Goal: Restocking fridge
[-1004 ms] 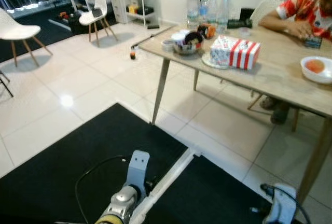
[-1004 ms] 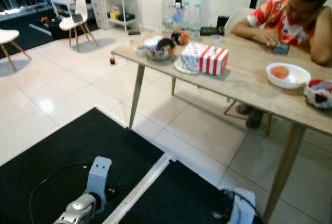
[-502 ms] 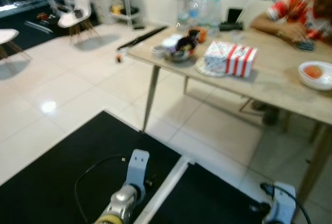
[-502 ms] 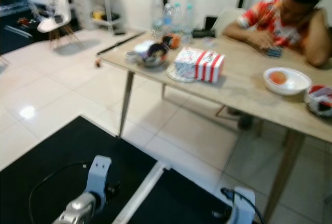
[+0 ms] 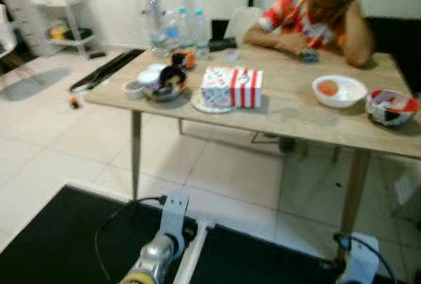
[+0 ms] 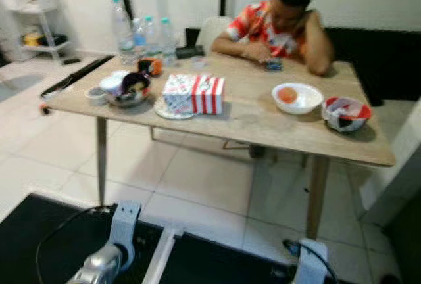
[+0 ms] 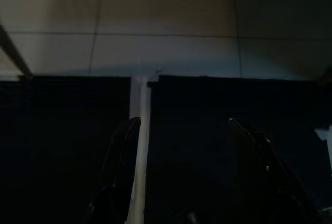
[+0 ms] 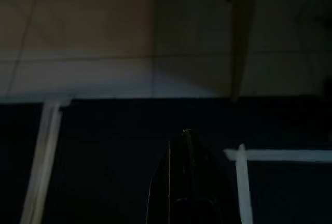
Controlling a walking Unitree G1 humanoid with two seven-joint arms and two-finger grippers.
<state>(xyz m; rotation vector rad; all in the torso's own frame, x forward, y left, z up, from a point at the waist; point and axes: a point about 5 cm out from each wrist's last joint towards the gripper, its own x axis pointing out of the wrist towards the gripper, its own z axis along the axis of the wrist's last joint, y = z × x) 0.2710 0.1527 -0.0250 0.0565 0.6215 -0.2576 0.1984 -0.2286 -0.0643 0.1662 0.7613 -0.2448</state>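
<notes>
Approach step judged in hand — nothing carried. Left gripper hung low over black mat, fingers apart; right gripper idle, fingers pressed together. Wooden table at 12 o'clock, water bottles at 11. Next — stock to be reached, fridge located.

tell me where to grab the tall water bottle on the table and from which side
Probably the straight middle of the tall water bottle, gripper fingers either side. It stands upright at the table's far left corner, with smaller bottles close on its right, so coming in from its left, the open corner side, looks easiest.
</notes>
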